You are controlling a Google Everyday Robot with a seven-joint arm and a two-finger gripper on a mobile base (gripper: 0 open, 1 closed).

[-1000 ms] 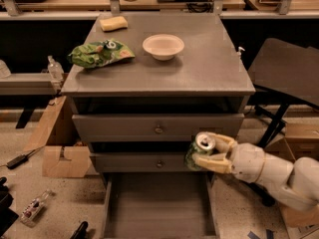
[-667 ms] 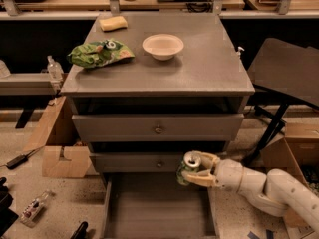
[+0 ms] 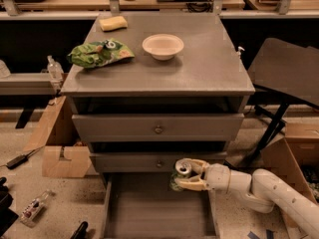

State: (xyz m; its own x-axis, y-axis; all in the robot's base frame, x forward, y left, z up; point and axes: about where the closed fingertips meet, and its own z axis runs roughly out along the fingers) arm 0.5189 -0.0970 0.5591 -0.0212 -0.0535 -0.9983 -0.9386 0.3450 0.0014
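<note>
Dim warm overhead light; cabinet top (image 3: 204, 71) brightest; pincer (image 3: 184, 176) gripping can (image 3: 183, 169) over shadowed open drawer (image 3: 158, 210).

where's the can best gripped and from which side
Around its round side wall, from the right: the can stands roughly upright, top showing, sides free. The pincer clasps it that way, above the open bottom drawer.

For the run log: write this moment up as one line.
gripper: jaws shut on can | place: over right rear of open bottom drawer | cabinet top: bowl, green bag, yellow sponge
</note>
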